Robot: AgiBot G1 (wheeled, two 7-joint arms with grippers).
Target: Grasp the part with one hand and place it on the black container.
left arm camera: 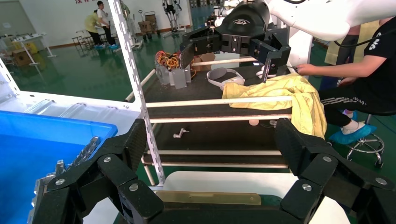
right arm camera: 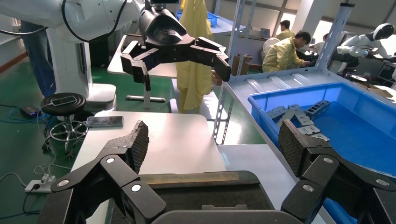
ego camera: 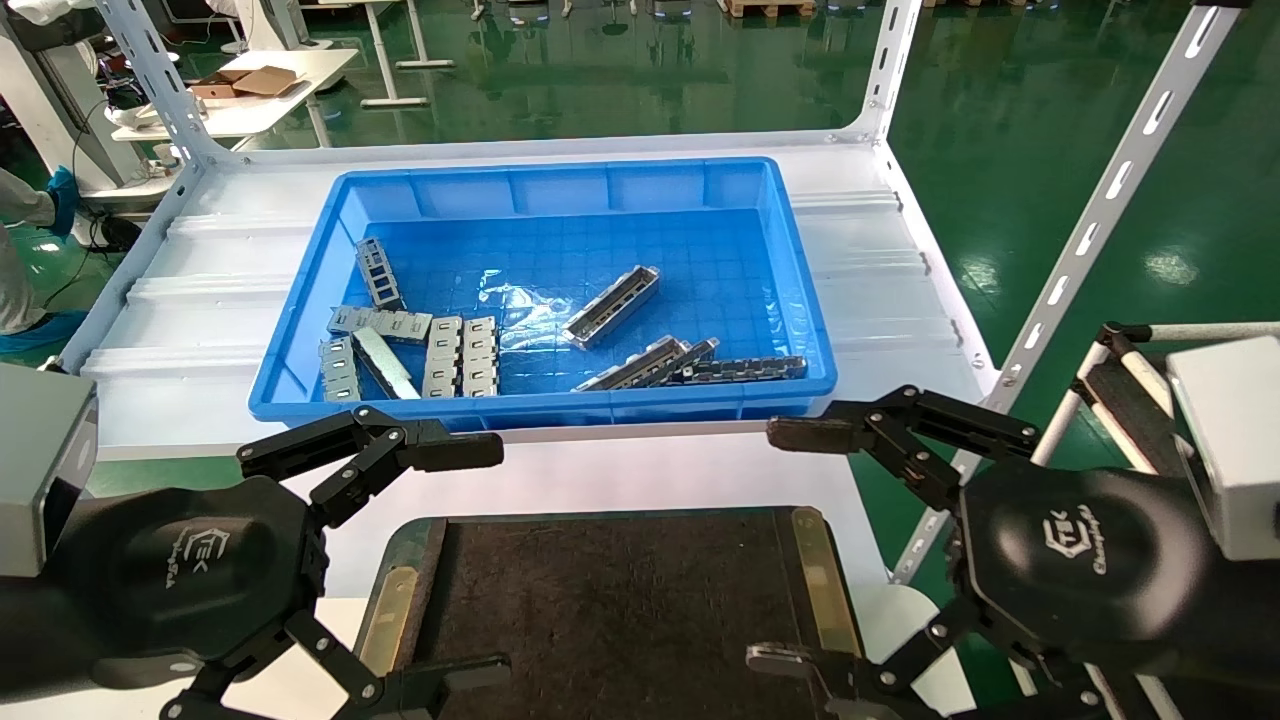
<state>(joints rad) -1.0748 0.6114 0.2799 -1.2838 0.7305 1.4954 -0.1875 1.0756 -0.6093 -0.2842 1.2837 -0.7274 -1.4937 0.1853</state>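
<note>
Left gripper [ego camera: 470,560] and right gripper [ego camera: 790,545] spread wide, holding nothing, flanking the black container [ego camera: 620,600]. Beyond both, the part [ego camera: 611,306] in blue bin [ego camera: 300,300].

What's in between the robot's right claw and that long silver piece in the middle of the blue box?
In the head view, the blue bin's front wall and two more metal channels beside a dark chain-like strip lie between the right gripper and the part.

Matte black left tool [ego camera: 470,560] and right tool [ego camera: 790,545], silver screws, white logos.
</note>
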